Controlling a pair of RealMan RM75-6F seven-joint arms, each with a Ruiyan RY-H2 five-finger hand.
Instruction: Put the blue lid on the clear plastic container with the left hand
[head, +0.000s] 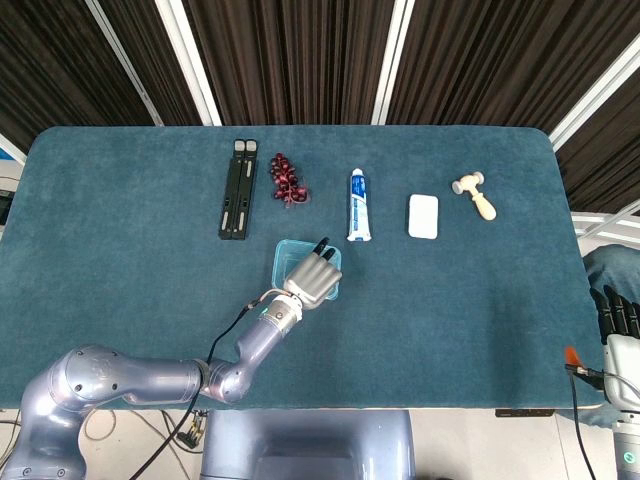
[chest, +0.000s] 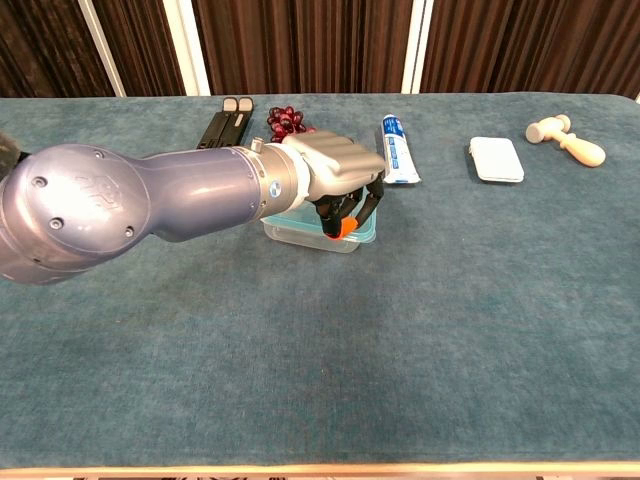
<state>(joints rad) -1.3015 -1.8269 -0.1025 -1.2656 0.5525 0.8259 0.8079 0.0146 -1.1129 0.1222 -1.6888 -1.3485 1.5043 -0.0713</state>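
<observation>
Left hand (chest: 335, 172): mine, palm down over the container, fingers curled onto the lid; I cannot tell if they grip it.
Lid (head: 285, 251): blue, under my hand, on the container.
Container (chest: 300, 232): clear, mid-table, below the toothpaste (head: 359, 204).

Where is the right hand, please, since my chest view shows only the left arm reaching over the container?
Observer: In the head view the right hand sits beyond the right edge of the table, near the front corner, touching nothing.
Operator: Thank you. From above, how much of the container does the left hand cover?
Observer: The left hand lies over the right part of the container; a strip along the container's left side shows uncovered.
Operator: And what does the arm hide from me further back?
Observer: The black bars lie lengthwise beyond the container, clearly apart from it.
</observation>
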